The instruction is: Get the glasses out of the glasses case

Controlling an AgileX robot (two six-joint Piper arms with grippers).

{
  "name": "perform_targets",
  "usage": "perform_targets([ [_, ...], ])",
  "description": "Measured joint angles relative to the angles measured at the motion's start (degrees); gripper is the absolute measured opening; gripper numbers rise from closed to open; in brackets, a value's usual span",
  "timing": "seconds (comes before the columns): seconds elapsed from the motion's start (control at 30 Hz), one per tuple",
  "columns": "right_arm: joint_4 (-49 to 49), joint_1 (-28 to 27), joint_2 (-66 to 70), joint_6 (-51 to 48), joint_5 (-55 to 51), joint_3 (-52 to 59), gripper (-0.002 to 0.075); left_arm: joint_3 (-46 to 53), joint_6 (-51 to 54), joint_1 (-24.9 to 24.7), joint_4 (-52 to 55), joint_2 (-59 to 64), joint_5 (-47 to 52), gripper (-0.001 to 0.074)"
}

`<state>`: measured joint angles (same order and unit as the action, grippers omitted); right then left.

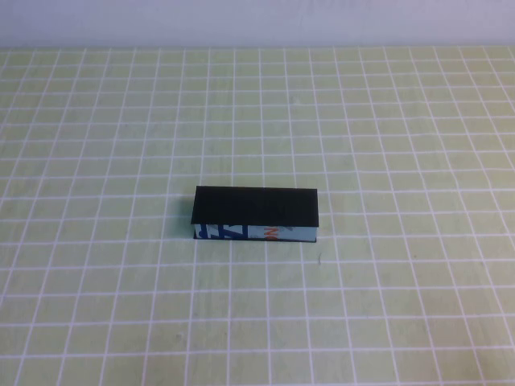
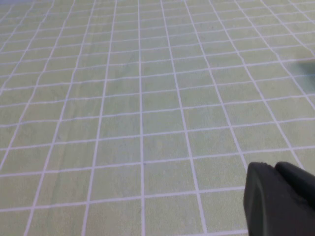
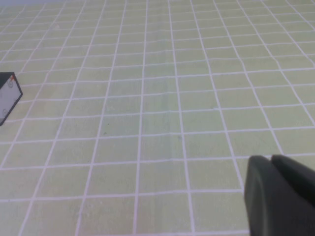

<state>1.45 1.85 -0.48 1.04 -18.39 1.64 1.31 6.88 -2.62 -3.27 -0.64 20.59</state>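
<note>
The glasses case (image 1: 256,214) lies closed in the middle of the table in the high view. Its matte black lid is down and its pale blue printed side faces me. The glasses are hidden. Neither arm shows in the high view. My left gripper (image 2: 274,168) is shut and empty over bare cloth, with no case in the left wrist view. My right gripper (image 3: 269,160) is shut and empty, well away from the case, of which only one corner (image 3: 9,96) shows at the edge of the right wrist view.
The table is covered by a pale green cloth with a white grid (image 1: 386,121). A white wall runs along the far edge (image 1: 257,22). Nothing else stands on the cloth around the case.
</note>
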Motion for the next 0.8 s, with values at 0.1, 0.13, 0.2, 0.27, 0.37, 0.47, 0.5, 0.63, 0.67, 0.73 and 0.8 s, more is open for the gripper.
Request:
perform_targets([
  [0.1, 0.0, 0.0, 0.0, 0.0, 0.0, 0.0, -0.0017, 0.0, 0.0, 0.0, 0.0, 0.0, 0.0, -0.0004],
  [0.13, 0.0, 0.0, 0.0, 0.0, 0.0, 0.0, -0.0017, 0.0, 0.0, 0.0, 0.1, 0.0, 0.0, -0.0004],
  [0.2, 0.0, 0.0, 0.0, 0.0, 0.0, 0.0, -0.0017, 0.0, 0.0, 0.0, 0.4, 0.0, 0.0, -0.0004],
  [0.27, 0.0, 0.0, 0.0, 0.0, 0.0, 0.0, -0.0017, 0.0, 0.0, 0.0, 0.4, 0.0, 0.0, -0.0004],
  [0.37, 0.0, 0.0, 0.0, 0.0, 0.0, 0.0, -0.0017, 0.0, 0.0, 0.0, 0.4, 0.0, 0.0, -0.0004],
  [0.47, 0.0, 0.0, 0.0, 0.0, 0.0, 0.0, -0.0017, 0.0, 0.0, 0.0, 0.4, 0.0, 0.0, -0.0004],
  [0.5, 0.0, 0.0, 0.0, 0.0, 0.0, 0.0, -0.0017, 0.0, 0.0, 0.0, 0.5, 0.0, 0.0, -0.0004],
  [0.63, 0.0, 0.0, 0.0, 0.0, 0.0, 0.0, -0.0017, 0.0, 0.0, 0.0, 0.5, 0.0, 0.0, -0.0004],
  [0.67, 0.0, 0.0, 0.0, 0.0, 0.0, 0.0, -0.0017, 0.0, 0.0, 0.0, 0.5, 0.0, 0.0, -0.0004],
  [0.73, 0.0, 0.0, 0.0, 0.0, 0.0, 0.0, -0.0017, 0.0, 0.0, 0.0, 0.5, 0.0, 0.0, -0.0004],
  [0.8, 0.0, 0.0, 0.0, 0.0, 0.0, 0.0, -0.0017, 0.0, 0.0, 0.0, 0.5, 0.0, -0.1, -0.0004],
])
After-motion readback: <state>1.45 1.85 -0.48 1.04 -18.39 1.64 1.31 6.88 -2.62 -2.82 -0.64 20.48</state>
